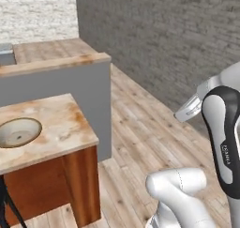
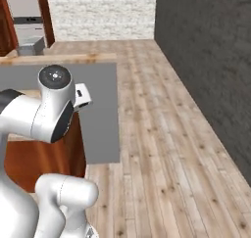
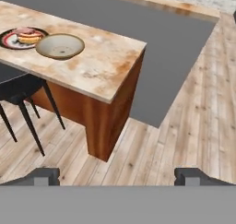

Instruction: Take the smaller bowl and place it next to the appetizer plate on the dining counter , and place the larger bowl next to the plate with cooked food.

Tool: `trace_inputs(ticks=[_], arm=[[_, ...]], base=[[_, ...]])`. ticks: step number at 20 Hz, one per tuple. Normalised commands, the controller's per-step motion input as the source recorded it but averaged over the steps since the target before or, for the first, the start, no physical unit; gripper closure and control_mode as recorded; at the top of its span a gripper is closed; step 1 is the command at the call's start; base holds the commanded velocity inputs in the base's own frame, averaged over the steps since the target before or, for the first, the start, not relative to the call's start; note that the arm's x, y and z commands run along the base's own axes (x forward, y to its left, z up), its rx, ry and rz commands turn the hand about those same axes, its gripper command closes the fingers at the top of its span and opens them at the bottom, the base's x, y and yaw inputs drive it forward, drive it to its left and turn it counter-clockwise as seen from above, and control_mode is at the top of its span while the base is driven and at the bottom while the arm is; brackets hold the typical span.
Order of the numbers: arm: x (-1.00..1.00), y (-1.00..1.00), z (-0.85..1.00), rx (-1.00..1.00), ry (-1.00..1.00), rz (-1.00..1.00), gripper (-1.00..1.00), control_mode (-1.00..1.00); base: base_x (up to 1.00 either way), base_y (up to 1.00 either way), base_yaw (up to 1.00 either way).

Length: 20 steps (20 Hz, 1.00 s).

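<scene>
Gripper [image 3: 117, 176] spread wide and empty, hanging over the wooden floor [image 3: 184, 126].
The larger bowl [image 3: 60, 46] sits on the dining counter [image 3: 101, 66], touching the plate with cooked food [image 3: 20, 38].

Small pale lettering is running down the dark panel of the robot arm [image 1: 225, 138], seen in the left base view above the white base joint; it is too blurred to read. Nothing else is carrying any legible text, label or number.
</scene>
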Motion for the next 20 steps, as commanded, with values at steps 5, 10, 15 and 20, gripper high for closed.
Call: trace_inputs(ticks=[5,10,15,20], arm=[[0.0,0.0,0.0,0.0,0.0,0.0,-1.0,1.0],[0.0,0.0,0.0,0.0,0.0,0.0,-1.0,1.0],[0.0,0.0,0.0,0.0,0.0,0.0,-1.0,1.0],[0.0,0.0,0.0,0.0,0.0,0.0,-1.0,1.0]], base=[[0.77,-1.0,0.0],[0.97,-0.57,0.0],[1.0,-0.13,0.01],[1.0,0.0,0.07]])
